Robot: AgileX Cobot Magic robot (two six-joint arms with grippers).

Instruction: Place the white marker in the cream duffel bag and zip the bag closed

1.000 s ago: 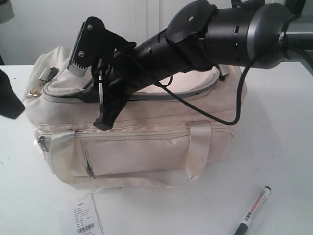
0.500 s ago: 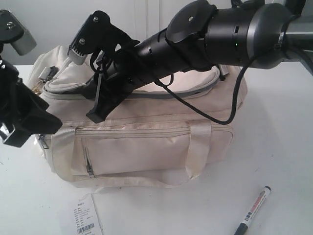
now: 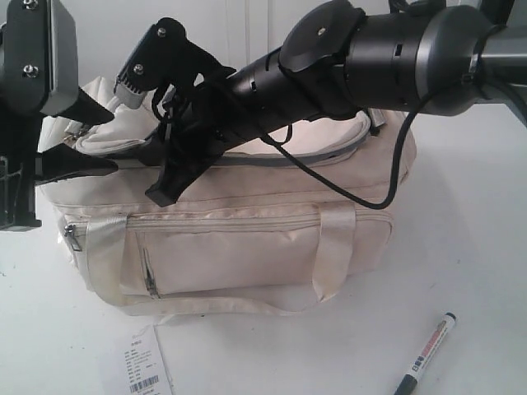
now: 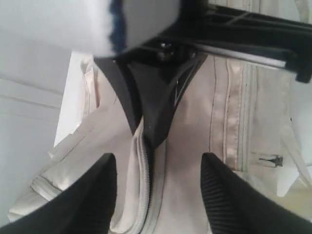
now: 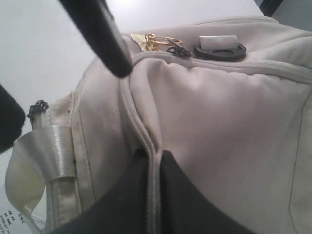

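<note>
The white marker (image 3: 426,354) looks light and rigid, and its smooth round barrel will likely roll if nudged. I'd pinch it across the middle of the barrel, on the printed label, and keep off the black cap, which might pull loose. The cream duffel bag (image 3: 247,247) is the opposite: soft and slumping, with fabric that gives wherever it is pressed. I expect the zip will only run if the cloth beside it is held taut. The places to grip are the seam next to the zipper and the gold ring pull (image 5: 161,41).

The marker lies flat on the desk (image 3: 478,247), out in front of the bag's front pocket and past the end of the bag opposite the gold pull. It is well apart from the bag and from both arms.

The right end effector (image 5: 153,161) reaches across the bag's top to near the pull end. Its fingers are almost together, pinching the raised zipper seam between them. The left end effector (image 4: 158,165) hangs over the same stretch of zipper, just beside the right one. Its fingers are spread wide and hold nothing.

I can't tell from here how far the main zip is undone. Neither end effector is anywhere near the marker.
</note>
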